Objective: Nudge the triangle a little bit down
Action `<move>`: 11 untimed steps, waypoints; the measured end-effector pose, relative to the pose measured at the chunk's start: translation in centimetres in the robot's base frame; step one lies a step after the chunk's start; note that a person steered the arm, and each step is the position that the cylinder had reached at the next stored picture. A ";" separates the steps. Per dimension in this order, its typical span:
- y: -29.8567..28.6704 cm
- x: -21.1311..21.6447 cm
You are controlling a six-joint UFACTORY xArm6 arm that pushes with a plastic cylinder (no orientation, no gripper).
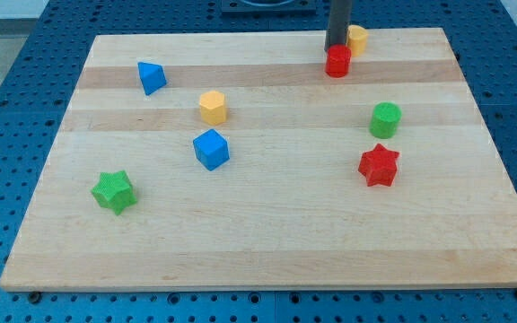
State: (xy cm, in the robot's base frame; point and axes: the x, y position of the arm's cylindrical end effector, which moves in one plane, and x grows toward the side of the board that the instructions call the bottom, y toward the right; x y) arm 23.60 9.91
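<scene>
My tip (336,47) has nothing to clench, it's moving, touching the small red block (337,62) up top, so I'd swing over above the blue plastic triangle (151,77) at upper left and tap it down gently.

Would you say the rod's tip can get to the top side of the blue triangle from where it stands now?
Probably yes. My tip sits at the view's top right, touching the red block. The blue triangle lies far left, and no block stands along the board's top edge between them.
</scene>
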 end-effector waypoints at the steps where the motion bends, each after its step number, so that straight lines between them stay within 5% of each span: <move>1: -4.0 -1.3; 4: -21.7 -1.0; 7: -28.8 5.9; 11: -25.1 9.8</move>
